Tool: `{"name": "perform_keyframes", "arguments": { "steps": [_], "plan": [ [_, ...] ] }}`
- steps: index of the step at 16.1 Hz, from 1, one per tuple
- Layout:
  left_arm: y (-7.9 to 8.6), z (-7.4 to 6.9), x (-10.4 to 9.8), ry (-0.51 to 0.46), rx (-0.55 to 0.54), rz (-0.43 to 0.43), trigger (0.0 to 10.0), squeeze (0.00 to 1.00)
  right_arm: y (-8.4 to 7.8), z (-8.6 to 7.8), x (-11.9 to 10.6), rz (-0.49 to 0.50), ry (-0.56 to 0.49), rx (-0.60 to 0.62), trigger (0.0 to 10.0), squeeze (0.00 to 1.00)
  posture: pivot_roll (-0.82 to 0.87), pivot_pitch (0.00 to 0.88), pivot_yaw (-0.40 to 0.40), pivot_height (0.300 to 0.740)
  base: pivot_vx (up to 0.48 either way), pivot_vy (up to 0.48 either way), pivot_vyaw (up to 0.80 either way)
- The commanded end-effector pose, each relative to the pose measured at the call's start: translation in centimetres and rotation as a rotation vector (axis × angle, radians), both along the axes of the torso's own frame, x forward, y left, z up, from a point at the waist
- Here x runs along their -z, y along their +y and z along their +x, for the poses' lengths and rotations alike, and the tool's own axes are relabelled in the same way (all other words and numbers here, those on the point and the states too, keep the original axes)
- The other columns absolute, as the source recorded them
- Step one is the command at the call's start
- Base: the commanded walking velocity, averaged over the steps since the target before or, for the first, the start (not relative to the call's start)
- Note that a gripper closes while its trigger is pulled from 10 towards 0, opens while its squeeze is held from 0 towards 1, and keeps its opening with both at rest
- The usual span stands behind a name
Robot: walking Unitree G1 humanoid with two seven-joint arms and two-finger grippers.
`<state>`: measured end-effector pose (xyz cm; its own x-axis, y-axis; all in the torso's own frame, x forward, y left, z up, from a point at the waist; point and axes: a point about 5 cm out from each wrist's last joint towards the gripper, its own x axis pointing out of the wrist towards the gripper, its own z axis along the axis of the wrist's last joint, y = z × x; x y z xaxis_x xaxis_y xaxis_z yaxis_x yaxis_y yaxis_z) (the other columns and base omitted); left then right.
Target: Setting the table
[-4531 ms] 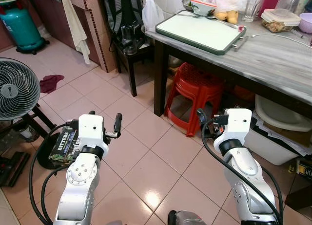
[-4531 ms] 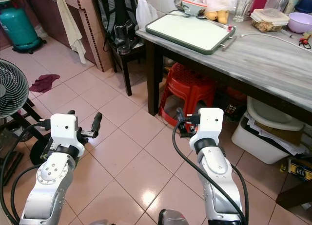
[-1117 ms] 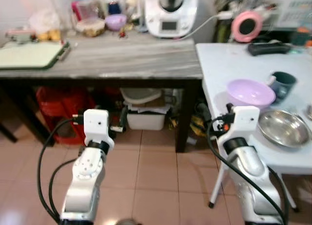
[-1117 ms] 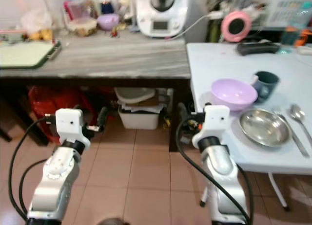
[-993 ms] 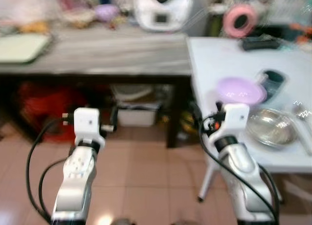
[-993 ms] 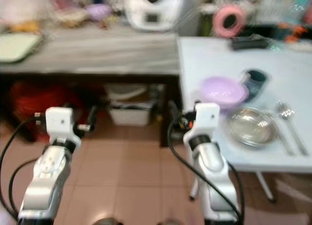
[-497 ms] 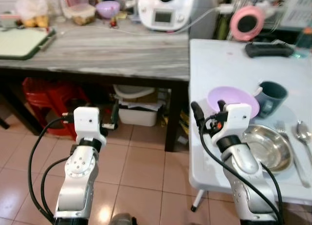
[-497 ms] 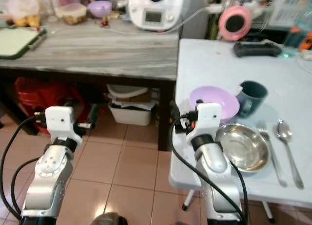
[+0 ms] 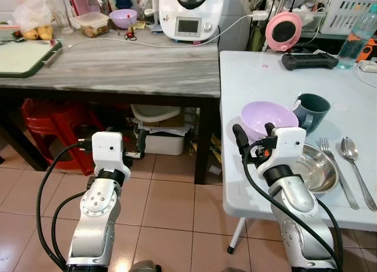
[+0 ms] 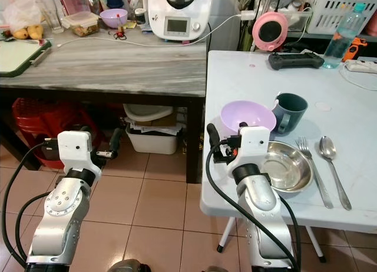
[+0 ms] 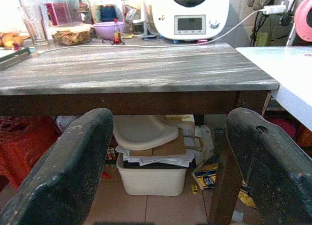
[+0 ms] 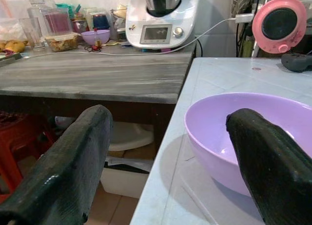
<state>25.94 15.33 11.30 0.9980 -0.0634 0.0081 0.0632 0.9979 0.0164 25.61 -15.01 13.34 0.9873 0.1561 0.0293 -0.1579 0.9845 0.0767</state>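
Right gripper (image 12: 168, 152), fingers spread apart and holding nothing, hovers at the white surface (image 10: 259, 78) edge with the purple bowl (image 10: 247, 118) just ahead at one o'clock, nearer it than the equally open left gripper (image 11: 170, 161).
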Motion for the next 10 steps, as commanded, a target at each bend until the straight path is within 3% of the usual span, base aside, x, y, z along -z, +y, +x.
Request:
{"name": "perform_keyframes", "arguments": {
  "steps": [1, 10],
  "plan": [
    [0.19, -0.07, -0.04, 0.007, -0.015, -0.010, 10.0, 0.00, -0.18, 0.00, -0.33, 0.005, -0.006, 0.006, 10.0, 0.00, -0.03, 0.023, 0.009, 0.740, 0.000, 0.000, 0.00],
    [-0.01, -0.17, -0.04, 0.006, 0.005, -0.001, 10.0, 0.00, -0.31, -0.11, -0.28, 0.006, 0.006, 0.012, 10.0, 0.00, -0.04, 0.027, 0.008, 0.740, 0.000, 0.000, -0.06]
  ]
}}
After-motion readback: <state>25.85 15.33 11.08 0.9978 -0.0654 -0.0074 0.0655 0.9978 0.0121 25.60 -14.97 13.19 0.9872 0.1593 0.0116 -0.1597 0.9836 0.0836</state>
